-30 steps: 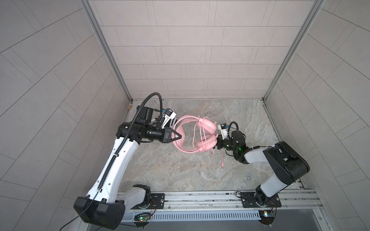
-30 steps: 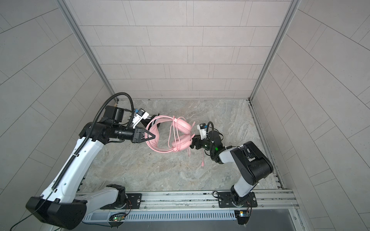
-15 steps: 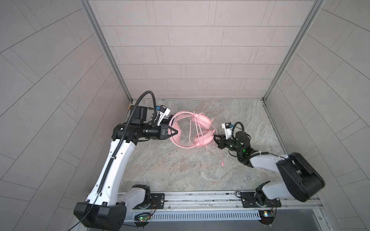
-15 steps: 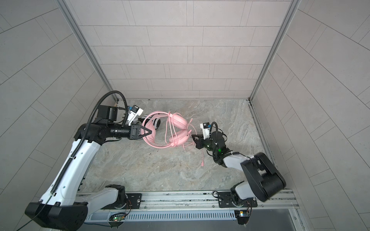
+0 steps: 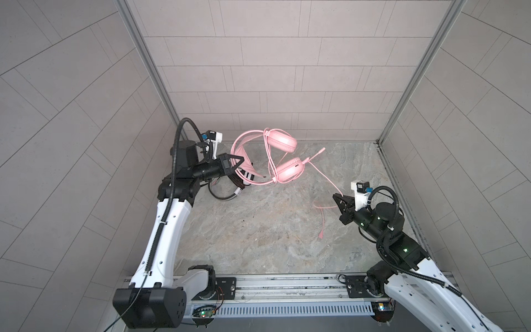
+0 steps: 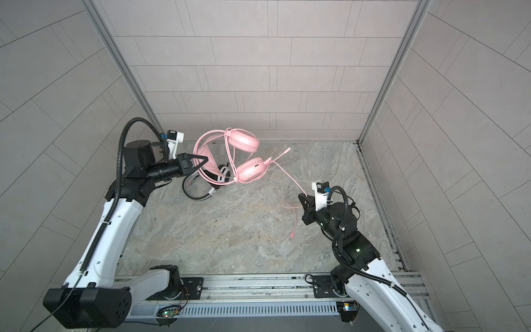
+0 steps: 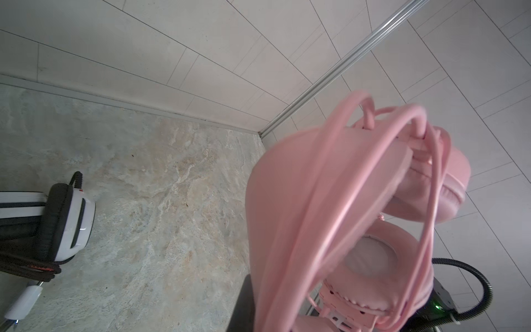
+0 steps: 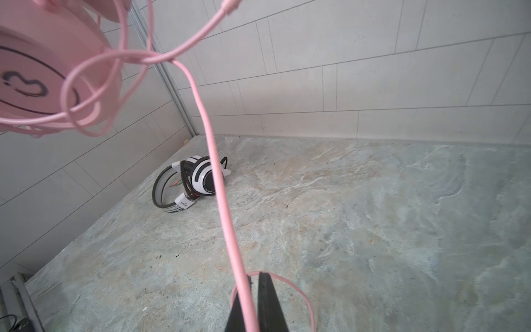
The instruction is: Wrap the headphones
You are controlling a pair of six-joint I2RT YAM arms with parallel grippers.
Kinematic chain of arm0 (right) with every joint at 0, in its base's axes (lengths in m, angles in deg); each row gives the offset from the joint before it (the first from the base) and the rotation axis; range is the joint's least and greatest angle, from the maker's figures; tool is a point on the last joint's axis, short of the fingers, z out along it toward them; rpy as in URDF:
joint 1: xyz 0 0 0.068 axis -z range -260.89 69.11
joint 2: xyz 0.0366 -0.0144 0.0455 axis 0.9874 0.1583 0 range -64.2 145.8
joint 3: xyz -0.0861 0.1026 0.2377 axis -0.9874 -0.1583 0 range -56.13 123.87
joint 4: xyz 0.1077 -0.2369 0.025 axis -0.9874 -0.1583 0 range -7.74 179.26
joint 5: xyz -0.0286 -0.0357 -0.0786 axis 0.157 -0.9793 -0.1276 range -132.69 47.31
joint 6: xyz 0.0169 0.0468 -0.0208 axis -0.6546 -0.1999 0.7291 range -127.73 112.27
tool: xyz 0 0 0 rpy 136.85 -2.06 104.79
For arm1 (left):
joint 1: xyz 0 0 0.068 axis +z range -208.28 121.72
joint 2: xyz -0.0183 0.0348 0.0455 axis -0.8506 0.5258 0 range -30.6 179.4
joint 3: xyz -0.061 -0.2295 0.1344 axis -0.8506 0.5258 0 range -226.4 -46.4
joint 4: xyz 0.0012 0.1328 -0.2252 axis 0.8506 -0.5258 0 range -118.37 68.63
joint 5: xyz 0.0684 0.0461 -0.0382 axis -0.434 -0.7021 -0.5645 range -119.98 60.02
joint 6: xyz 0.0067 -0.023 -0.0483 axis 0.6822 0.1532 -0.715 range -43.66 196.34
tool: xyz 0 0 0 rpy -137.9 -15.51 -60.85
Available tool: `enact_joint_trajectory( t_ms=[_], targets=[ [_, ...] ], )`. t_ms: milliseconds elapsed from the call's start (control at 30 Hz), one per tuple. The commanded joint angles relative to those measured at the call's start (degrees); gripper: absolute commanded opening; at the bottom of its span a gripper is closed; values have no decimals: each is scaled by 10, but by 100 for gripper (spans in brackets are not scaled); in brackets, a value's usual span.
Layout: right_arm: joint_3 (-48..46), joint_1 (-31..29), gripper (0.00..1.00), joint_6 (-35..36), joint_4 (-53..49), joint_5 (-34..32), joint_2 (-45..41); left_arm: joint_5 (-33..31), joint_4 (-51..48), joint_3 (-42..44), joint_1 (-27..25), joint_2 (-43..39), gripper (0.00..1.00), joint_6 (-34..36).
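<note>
A: In both top views we see our left end effector (image 5: 240,164) pinching the headband of the all-pink corded headset (image 5: 280,156), lifted above the stone-patterned surface (image 5: 258,230).

B: Our right end effector (image 6: 302,198) is clamped on the pink cable (image 6: 287,176).

A: Left wrist view: pink headset (image 7: 344,215) close up; the white-and-black striped headset (image 7: 57,218) lies on the surface.

B: Right wrist view: our fingers (image 8: 270,301) squeeze the cable (image 8: 218,178).
</note>
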Motion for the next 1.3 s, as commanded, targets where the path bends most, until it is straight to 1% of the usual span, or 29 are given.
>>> enact_joint_trajectory(
  t_ms=[0,67,100,200,267,467,533,633,667,767,900,967,1000,1133,1200,1233,1267],
  targets=[
    [40,2,0,30,-74,-50,7,-15,54,-18,7,-17,0,-9],
    [65,2,0,28,-66,-64,32,14,63,-8,7,-23,0,-6],
    [77,2,0,31,-54,-64,48,18,55,-4,7,-26,0,-2],
    [125,2,0,41,-40,-65,100,29,8,-6,7,-31,0,35],
    [156,2,0,54,-38,-62,124,23,-37,-19,7,-34,0,66],
    [250,10,0,101,-59,-94,181,54,-96,-27,7,-45,0,112],
    [278,22,0,112,-67,-96,201,64,-107,-21,7,-50,0,120],
    [327,52,0,112,-84,-83,232,58,-160,-24,7,-56,0,159],
    [345,64,0,111,-91,-81,244,54,-176,-26,7,-57,0,173],
    [390,107,0,103,-107,-65,282,56,-193,-20,7,-66,0,186],
    [426,178,0,74,-119,-22,319,89,-191,-10,8,-69,0,186],
    [437,204,0,62,-117,2,330,95,-190,-7,9,-70,0,186],
    [443,211,0,58,-116,15,334,90,-190,-5,8,-70,0,186],
    [453,212,0,51,-114,28,327,85,-193,-10,9,-66,0,188],
    [452,210,0,40,-121,56,317,94,-152,-3,12,-66,0,152],
    [444,208,0,36,-124,62,311,108,-116,4,17,-66,0,119],
    [429,206,0,33,-123,68,302,129,-54,17,20,-65,0,63]
  ],
)
